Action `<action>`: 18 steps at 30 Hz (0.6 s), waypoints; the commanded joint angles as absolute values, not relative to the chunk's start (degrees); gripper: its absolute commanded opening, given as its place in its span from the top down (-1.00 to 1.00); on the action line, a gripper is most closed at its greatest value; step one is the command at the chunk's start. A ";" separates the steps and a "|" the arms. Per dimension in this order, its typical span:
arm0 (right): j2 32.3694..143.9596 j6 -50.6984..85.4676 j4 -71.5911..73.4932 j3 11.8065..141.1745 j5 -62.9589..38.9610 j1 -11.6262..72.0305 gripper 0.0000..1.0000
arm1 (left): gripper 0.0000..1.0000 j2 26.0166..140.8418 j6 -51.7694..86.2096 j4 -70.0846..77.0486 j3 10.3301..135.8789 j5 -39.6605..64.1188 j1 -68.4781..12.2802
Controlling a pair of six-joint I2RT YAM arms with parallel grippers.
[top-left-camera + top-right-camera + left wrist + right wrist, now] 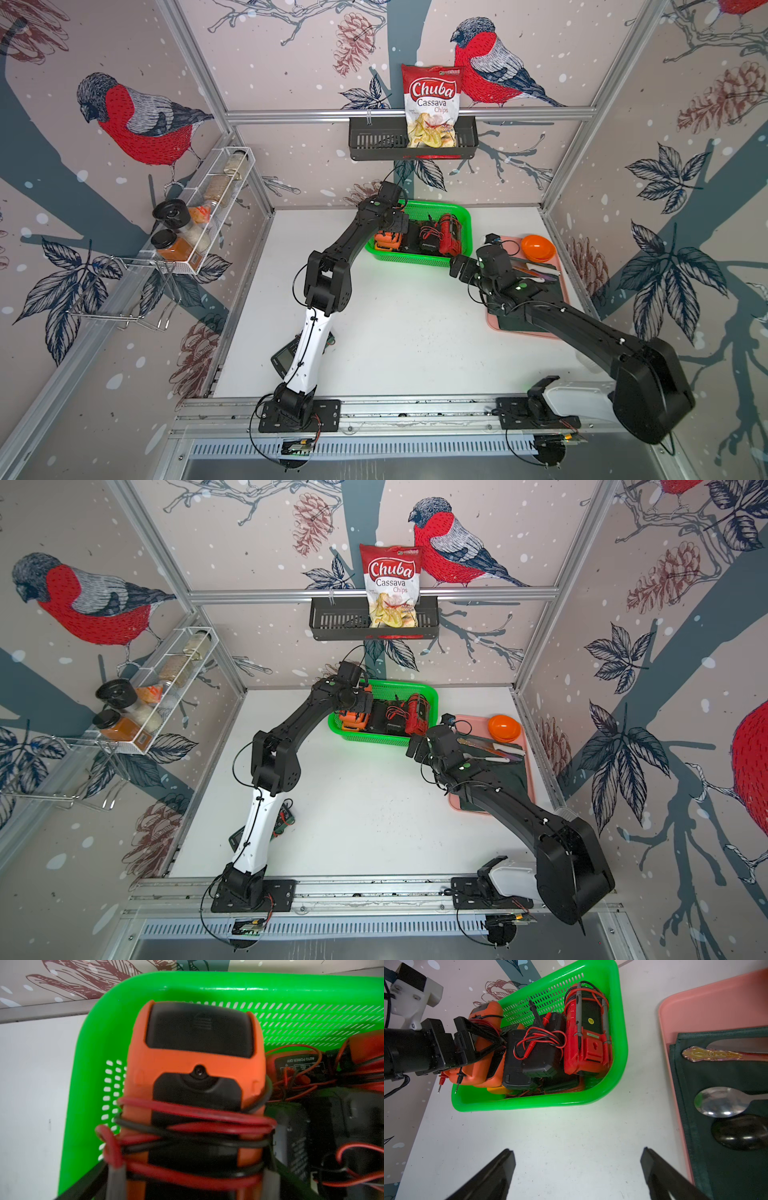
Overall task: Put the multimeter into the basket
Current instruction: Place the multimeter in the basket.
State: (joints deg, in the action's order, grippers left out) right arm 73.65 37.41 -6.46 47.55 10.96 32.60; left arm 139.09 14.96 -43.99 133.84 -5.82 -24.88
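one orange multimeter [195, 1064] lies tilted inside the basket [399, 258], just above centre in both top views. my left hand [193, 1180] straddles it for the drop; pinching or not, i cannot tell. right hand [577, 1153] hovers spread over the counter [571, 1122], out of the way.

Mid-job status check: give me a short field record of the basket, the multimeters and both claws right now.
basket: green, holds several multimeters
orange multimeter: in basket at one end, leads wrapped round it, probe tips past the rim
left claw: astride the orange multimeter; gripping or released, cannot tell
right claw: open, empty, over bare table beside basket
red multimeter: in basket, opposite end
loose multimeter: on table, partly hidden under left arm
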 commanded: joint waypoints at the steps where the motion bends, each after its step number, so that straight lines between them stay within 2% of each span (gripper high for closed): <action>1: 73.24 36.79 -6.08 47.89 11.85 32.61 -0.97 | -0.97 137.11 16.09 -44.09 133.80 -3.73 -24.70; 13: 72.03 35.82 -7.47 48.55 14.14 32.62 -0.97 | -0.97 126.51 16.30 -45.33 129.08 -5.34 -24.70; 15: 70.47 35.62 -8.12 48.75 14.83 32.61 -0.97 | -0.97 122.36 16.62 -44.44 124.03 -7.32 -24.70; 18: 69.66 34.99 -8.85 48.92 16.23 32.66 -0.97 | -0.97 112.16 18.07 -38.38 109.53 -11.28 -24.71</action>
